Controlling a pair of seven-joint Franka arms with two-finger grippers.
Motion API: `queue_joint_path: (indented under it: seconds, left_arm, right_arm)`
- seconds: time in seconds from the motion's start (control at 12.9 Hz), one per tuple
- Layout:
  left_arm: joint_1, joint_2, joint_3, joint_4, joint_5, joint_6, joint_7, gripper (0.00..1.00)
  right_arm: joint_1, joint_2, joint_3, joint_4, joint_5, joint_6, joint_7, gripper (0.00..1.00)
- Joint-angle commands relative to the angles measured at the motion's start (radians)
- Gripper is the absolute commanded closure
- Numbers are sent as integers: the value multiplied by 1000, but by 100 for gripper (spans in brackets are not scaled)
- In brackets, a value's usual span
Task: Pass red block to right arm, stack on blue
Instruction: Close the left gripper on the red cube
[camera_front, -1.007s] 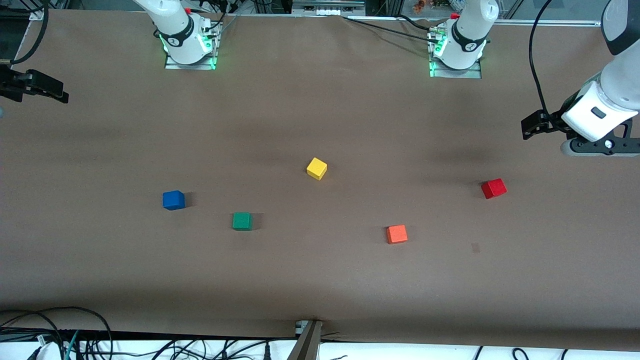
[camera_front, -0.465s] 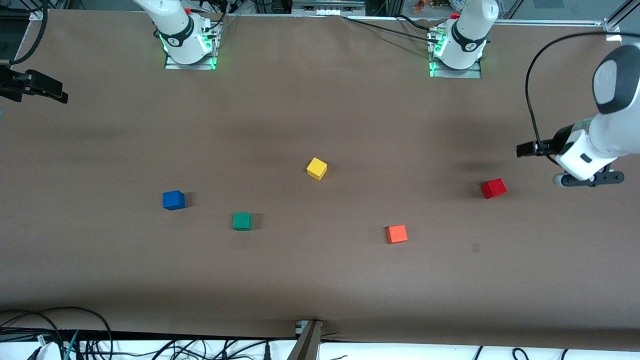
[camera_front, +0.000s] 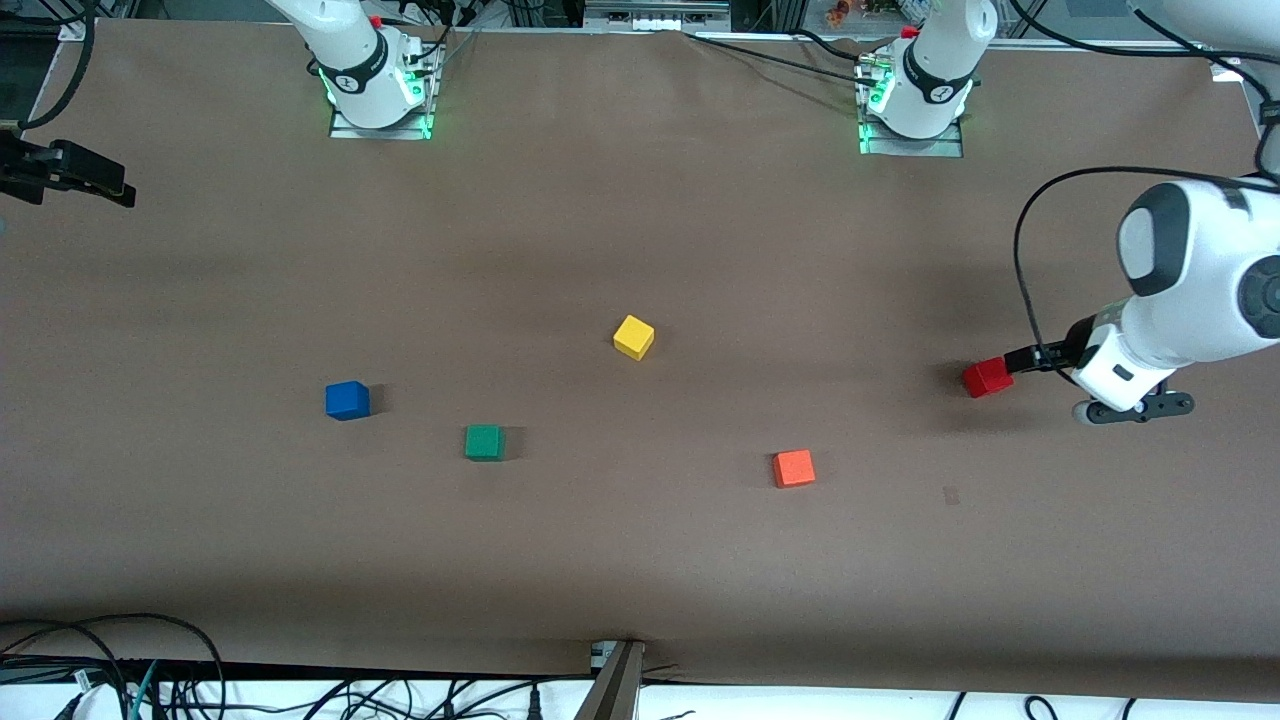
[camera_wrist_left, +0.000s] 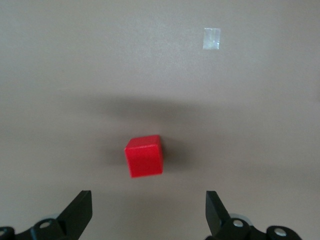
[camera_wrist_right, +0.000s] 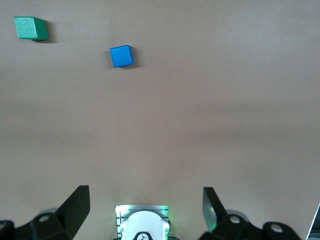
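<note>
At the right edge of the front view, the left gripper (camera_front: 1030, 356) is coming down, still well above the red block (camera_front: 988, 377), which rests on the brown table (camera_front: 640, 250) toward the left arm's end; in the left wrist view the two fingers (camera_wrist_left: 80, 212) stand wide apart at the bottom of the frame, with the red block (camera_wrist_left: 144, 156) ahead of them, roughly centred on the gap and untouched. At the upper left edge of the front view, the right gripper (camera_front: 95, 185) waits with its fingers (camera_wrist_right: 75, 207) spread and empty, while the blue cube (camera_front: 347, 400) sits left of centre, near the green cube (camera_front: 484, 442).
</note>
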Motion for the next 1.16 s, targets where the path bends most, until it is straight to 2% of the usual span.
queue_joint_path:
  seconds: [0.0, 0.15, 0.62, 1.01, 1.08]
  left_arm:
    - [0, -5, -1, -101, -25, 146, -34, 0]
    - [4, 53, 2, -112, -25, 234, -60, 0]
    - [33, 162, 2, -128, -13, 301, -58, 0]
    - [47, 191, 0, -156, -13, 302, -48, 0]
    - [47, 193, 0, -151, -13, 300, -48, 3]
  right_arm:
    - [-8, -6, 1, -7, 8, 8, -13, 0]
    - [-8, -6, 1, -7, 8, 8, -14, 0]
    - [-8, -4, 1, -7, 8, 8, -13, 0]
    - [-7, 9, 1, -7, 10, 8, -14, 0]
    - [-7, 9, 1, -7, 10, 8, -14, 0]
